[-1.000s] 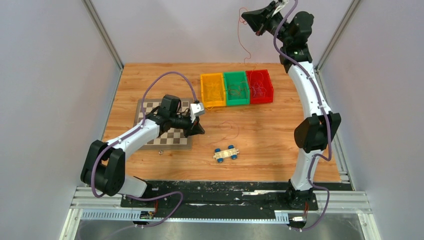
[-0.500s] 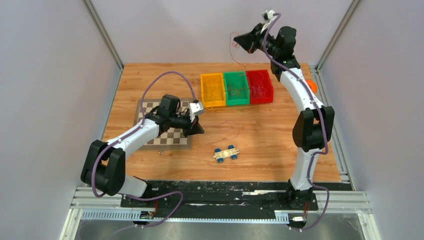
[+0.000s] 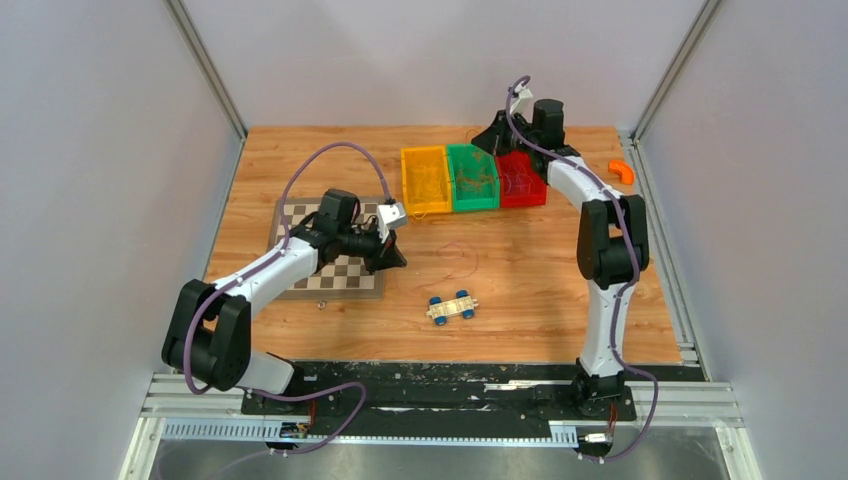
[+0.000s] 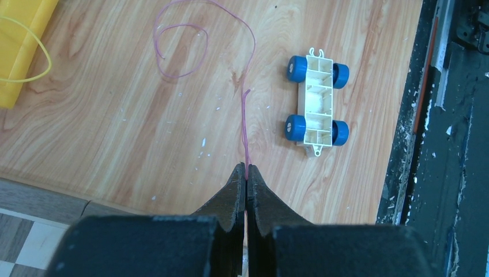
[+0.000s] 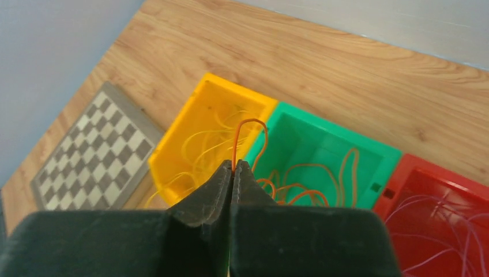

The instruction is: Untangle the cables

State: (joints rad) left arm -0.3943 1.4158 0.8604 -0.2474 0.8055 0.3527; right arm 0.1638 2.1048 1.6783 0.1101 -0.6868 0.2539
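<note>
My left gripper is shut on a thin pinkish-red cable that runs over the wood and curls into a loop. My right gripper hovers at the back of the bins, shut on an orange cable that arcs down into the green bin. More orange cables lie in that bin. Yellow cables fill the yellow bin, and pale red ones the red bin.
A white toy car chassis with blue wheels lies near the red cable. A checkerboard sits under the left arm. An orange piece rests at the back right.
The right arm has come down from high above the back wall to just behind the green bin, carrying the orange cable with it. The left arm has stayed put.
</note>
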